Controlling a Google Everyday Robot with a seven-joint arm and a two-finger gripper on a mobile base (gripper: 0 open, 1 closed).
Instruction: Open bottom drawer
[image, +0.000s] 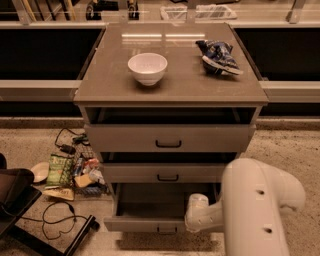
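Pincer (196, 216) sits low at the end of our big white arm (255, 210), right up against the right front corner of the bottom drawer (150, 201). Honestly, we can't tell if it's spread or pressed together from this angle. That drawer is pulled well out, just left of the pincer, with its plain grey inside showing and a little black handle (165, 230) on its front. Further left on the floor there's a pile of snack packets (62, 172) and a black cable (57, 220). Beyond the pincer, the middle drawer (167, 173) pokes out a bit, and so does the top drawer (169, 138). Farthest off, on the desk (100, 85), we've got a white bowl (147, 67) up and left of the pincer, and a blue chip bag (218, 56) roughly straight beyond it.
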